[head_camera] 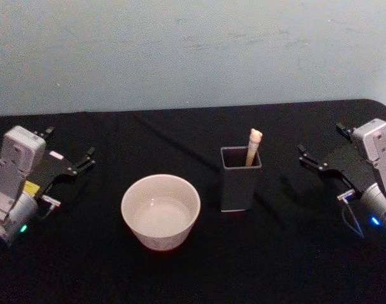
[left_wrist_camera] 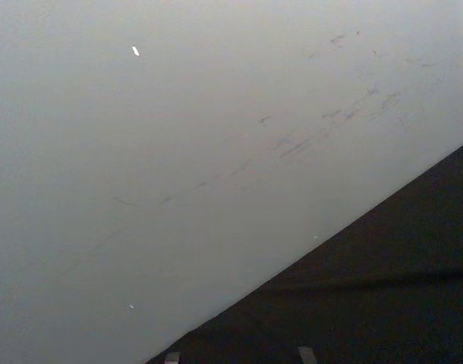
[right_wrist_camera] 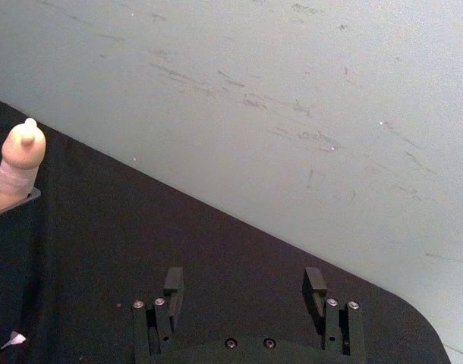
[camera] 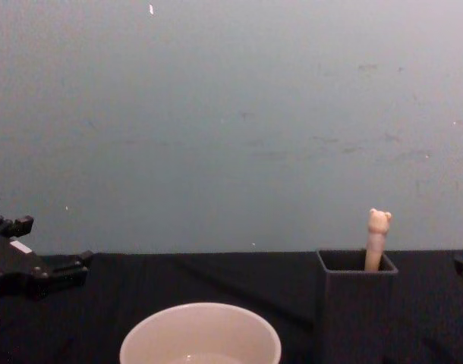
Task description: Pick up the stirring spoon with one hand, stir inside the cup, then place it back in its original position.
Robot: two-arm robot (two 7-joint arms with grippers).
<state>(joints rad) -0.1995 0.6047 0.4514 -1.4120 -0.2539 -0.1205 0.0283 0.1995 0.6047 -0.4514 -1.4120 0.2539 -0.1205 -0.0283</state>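
The stirring spoon (head_camera: 254, 145) stands in the dark grey square holder (head_camera: 238, 187), and only its beige bear-topped handle shows above the rim. The cream-white cup (head_camera: 160, 237) sits to the holder's left on the black table. My left gripper (head_camera: 71, 142) is open at the table's left side, well away from the cup. My right gripper (head_camera: 321, 139) is open at the right, a short way from the holder, with nothing between its fingers. The right wrist view shows the right gripper (right_wrist_camera: 244, 284) open, with the spoon (right_wrist_camera: 19, 163) off to one side. In the chest view are the spoon (camera: 377, 239), holder (camera: 357, 311) and cup (camera: 201, 307).
A black cloth covers the table (head_camera: 288, 253), and a pale blue-grey wall (head_camera: 193, 50) rises behind its far edge. Bare cloth lies between the cup and the left gripper and in front of the holder.
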